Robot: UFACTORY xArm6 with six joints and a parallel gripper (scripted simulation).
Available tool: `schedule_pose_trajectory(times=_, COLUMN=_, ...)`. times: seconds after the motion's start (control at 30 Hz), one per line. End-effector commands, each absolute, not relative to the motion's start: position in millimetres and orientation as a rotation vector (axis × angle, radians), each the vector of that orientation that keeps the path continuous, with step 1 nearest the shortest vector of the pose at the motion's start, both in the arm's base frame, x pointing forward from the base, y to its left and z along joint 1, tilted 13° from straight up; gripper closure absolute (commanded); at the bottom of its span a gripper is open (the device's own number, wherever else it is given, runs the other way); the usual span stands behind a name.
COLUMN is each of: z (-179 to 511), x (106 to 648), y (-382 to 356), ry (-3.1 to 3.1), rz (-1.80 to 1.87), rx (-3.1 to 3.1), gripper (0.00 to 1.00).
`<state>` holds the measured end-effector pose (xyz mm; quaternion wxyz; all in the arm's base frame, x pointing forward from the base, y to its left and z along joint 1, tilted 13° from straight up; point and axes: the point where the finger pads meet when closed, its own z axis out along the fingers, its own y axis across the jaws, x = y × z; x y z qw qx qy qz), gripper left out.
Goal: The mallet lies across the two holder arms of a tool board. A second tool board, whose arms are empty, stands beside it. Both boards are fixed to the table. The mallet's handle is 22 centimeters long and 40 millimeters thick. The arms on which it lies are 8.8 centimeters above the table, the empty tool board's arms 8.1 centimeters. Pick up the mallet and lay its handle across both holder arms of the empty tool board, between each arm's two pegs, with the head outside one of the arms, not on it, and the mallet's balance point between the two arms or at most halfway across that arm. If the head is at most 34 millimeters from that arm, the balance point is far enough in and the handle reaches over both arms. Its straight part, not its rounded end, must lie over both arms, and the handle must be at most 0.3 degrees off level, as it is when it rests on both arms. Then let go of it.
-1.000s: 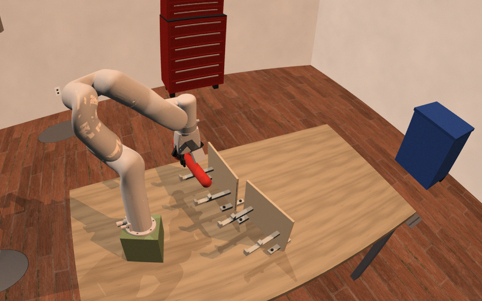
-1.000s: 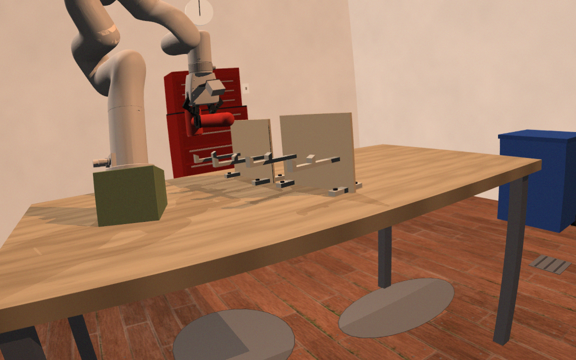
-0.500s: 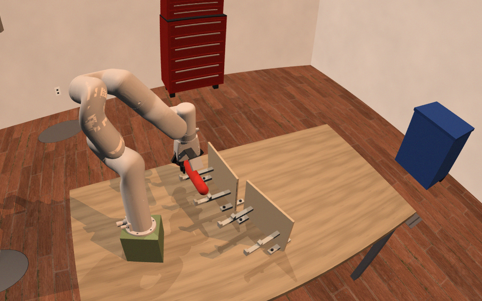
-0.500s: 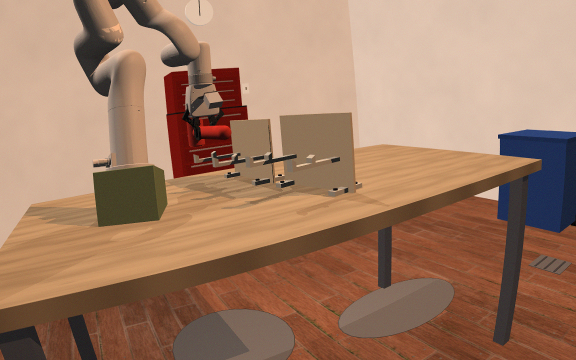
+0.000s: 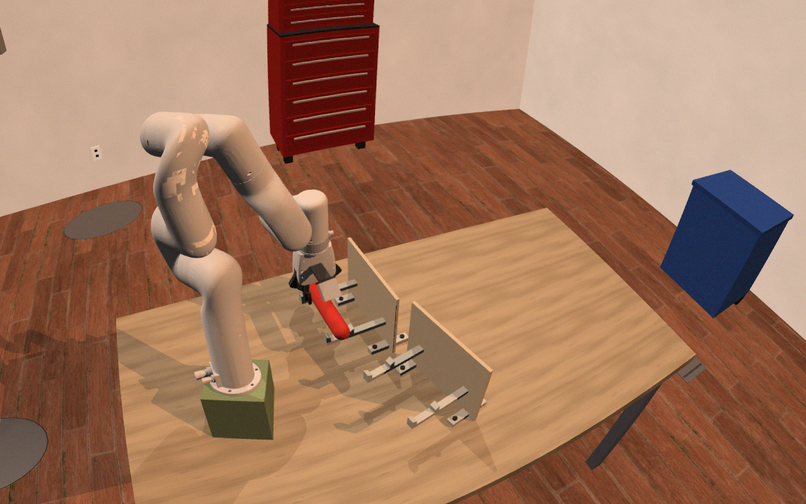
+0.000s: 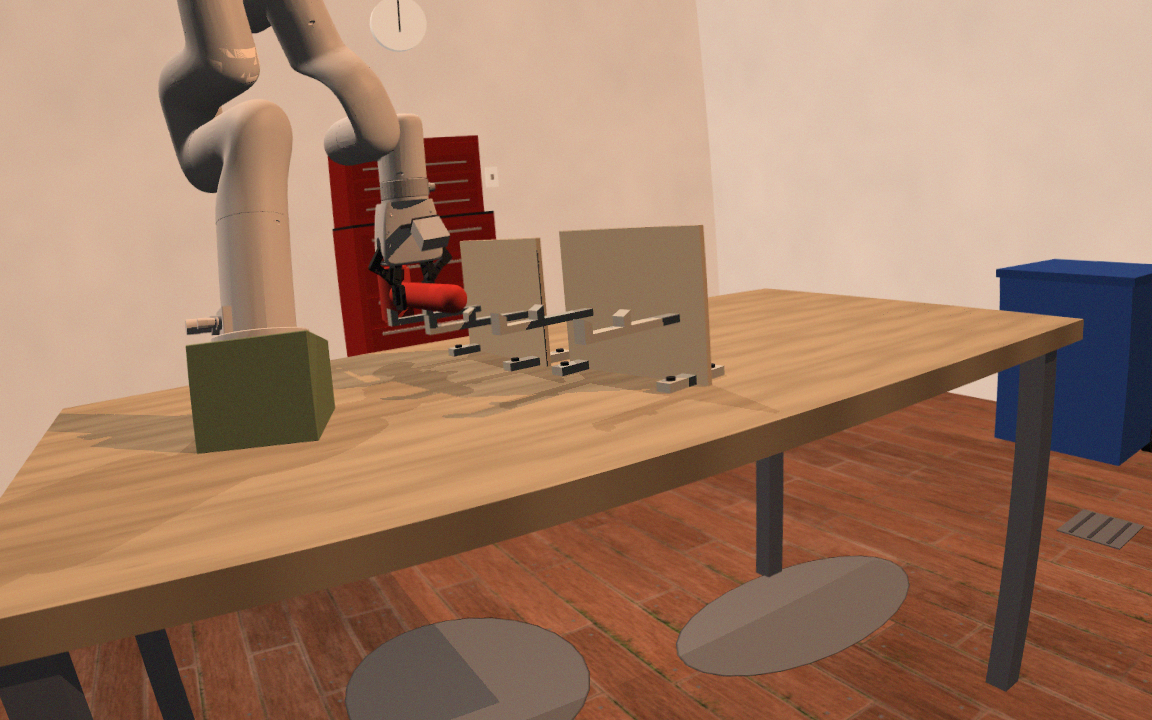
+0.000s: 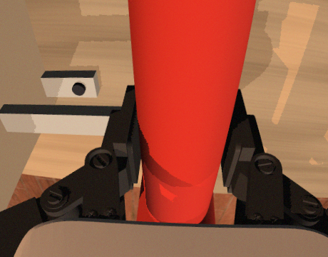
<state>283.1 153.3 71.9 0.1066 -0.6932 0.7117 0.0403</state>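
My gripper (image 5: 309,287) (image 6: 401,288) (image 7: 182,108) is shut on the red mallet (image 5: 329,315) (image 6: 433,295) (image 7: 192,43), gripping its handle near the head end. The head is mostly hidden behind the gripper. The handle lies about level along the front of the far tool board (image 5: 369,283) (image 6: 499,273), low over that board's two holder arms (image 5: 368,327) (image 6: 442,325) (image 7: 55,121). Its rounded free end reaches the nearer arm. I cannot tell whether it touches the arms. The near tool board (image 5: 453,366) (image 6: 634,268) stands beside it with bare arms (image 5: 393,365) (image 6: 625,326).
The arm's olive base block (image 5: 238,407) (image 6: 253,386) stands on the wooden table (image 5: 550,300) (image 6: 562,447) in front of the boards. Small mounting brackets (image 5: 378,346) (image 7: 71,85) sit at the boards' feet. A blue bin (image 5: 722,241) (image 6: 1090,353) and a red tool chest (image 5: 323,75) stand off the table.
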Motion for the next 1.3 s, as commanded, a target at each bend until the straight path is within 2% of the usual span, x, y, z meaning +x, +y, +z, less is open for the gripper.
schedule_pose_trajectory(times=0.0, z=66.5, x=285.2, y=155.5, ry=2.093, rz=0.12, rx=-2.04, gripper=1.0)
schedule_pose_trajectory(times=0.67, z=58.9, x=286.1, y=156.8, ry=2.094, rz=0.119, rx=-2.04, gripper=1.0)
schedule_pose_trajectory(times=0.7, z=58.9, x=286.1, y=156.8, ry=2.094, rz=0.119, rx=-2.04, gripper=0.0)
schedule_pose_trajectory(times=1.27, z=58.9, x=286.1, y=156.8, ry=2.094, rz=0.119, rx=-2.04, gripper=0.0)
